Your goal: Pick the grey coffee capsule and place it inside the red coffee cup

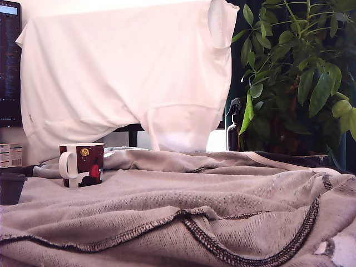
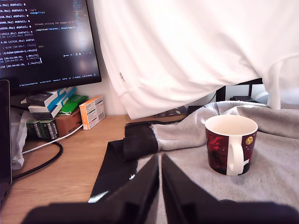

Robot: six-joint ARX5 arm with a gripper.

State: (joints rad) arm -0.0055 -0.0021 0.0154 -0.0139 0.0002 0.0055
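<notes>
The red coffee cup [image 1: 82, 164] is seen upright on a grey sweatshirt [image 1: 183, 211] spread over the table, near the cloth's edge at the exterior view's left, its white handle turned that way. The grey coffee capsule [image 1: 11, 188] is set just in front of it — at the very edge of the exterior view's left — apart from the cup. In the wrist view the gripper [image 2: 160, 175] is shown with its dark jaws pressed together, nothing between them, the cup [image 2: 231, 144] ahead of it.
</notes>
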